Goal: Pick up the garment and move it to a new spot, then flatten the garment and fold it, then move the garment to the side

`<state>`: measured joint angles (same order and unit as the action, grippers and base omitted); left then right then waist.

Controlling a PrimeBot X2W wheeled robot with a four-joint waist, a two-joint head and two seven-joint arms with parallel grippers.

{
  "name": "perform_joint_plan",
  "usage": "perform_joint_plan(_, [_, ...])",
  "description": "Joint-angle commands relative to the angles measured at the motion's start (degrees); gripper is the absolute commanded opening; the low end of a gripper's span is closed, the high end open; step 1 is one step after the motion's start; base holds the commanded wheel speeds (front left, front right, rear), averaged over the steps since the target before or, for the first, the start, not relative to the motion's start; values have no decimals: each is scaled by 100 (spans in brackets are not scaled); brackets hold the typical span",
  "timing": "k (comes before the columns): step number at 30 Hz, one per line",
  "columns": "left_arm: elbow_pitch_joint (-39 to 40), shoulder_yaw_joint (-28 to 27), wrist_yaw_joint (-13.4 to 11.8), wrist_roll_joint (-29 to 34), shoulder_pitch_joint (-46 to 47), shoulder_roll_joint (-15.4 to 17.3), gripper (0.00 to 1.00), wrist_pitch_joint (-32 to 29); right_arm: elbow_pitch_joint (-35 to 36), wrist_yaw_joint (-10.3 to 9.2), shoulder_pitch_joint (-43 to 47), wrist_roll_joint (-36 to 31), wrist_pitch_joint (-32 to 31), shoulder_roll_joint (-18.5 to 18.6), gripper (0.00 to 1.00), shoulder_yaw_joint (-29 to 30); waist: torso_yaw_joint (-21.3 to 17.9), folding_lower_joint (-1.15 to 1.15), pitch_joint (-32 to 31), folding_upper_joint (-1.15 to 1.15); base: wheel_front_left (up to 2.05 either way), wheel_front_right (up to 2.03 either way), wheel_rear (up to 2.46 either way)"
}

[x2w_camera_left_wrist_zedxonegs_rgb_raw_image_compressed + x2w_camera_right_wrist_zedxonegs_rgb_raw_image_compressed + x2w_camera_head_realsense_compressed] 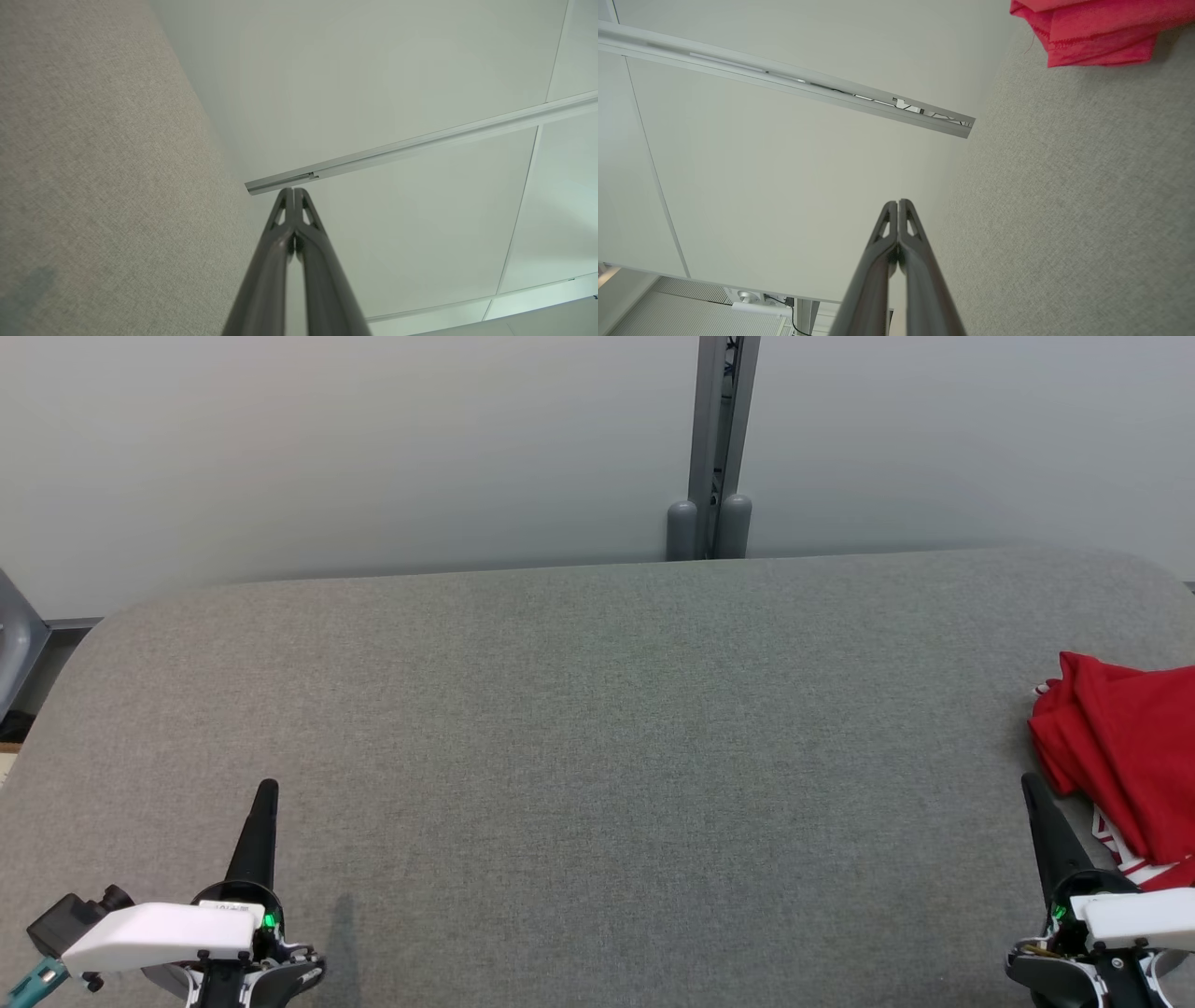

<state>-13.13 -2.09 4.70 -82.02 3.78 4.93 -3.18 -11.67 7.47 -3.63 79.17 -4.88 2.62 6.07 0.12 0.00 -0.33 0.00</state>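
**Red garment [1125,756] at the right edge; left pincer [267,793] and right pincer [1033,789] both closed and empty**

We see the garment lying in layered folds on the grey desk [597,756] at the far right of the head view, cut off by the frame edge. A bit of white striped trim shows at its lower side.

Our right pincer rises from the lower right corner, its two dark fingers pressed together into a single point. It stands just beside the garment's lower left edge, and we cannot tell whether it touches the cloth. It holds nothing.

Our left pincer stands in the lower left of the frame, well apart from the garment. Its fingers also meet tip to tip with nothing between them.

In the right wrist view the garment sits in the upper right corner, apart from the closed fingertips at the lower middle. In the left wrist view the desk runs down the left side.

Behind the desk we see a pale wall [373,448], with a grey post [717,429] at the upper middle.
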Motion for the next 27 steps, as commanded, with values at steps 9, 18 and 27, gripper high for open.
perform_joint_plan(9, [-24,-162,129,-404,179,-37,0,-109,-82,4,-159,489,-87,46,0,33,-4,0,15,0,0,0,0])
perform_joint_plan(18, [-57,-266,208,-729,222,-90,0,-190,-152,4,-218,881,-123,46,0,45,-7,0,30,0,0,0,0])
perform_joint_plan(27, [-89,-367,289,-1025,282,-133,0,-268,-232,3,-280,1243,-175,46,0,56,-11,0,45,0,0,0,0])
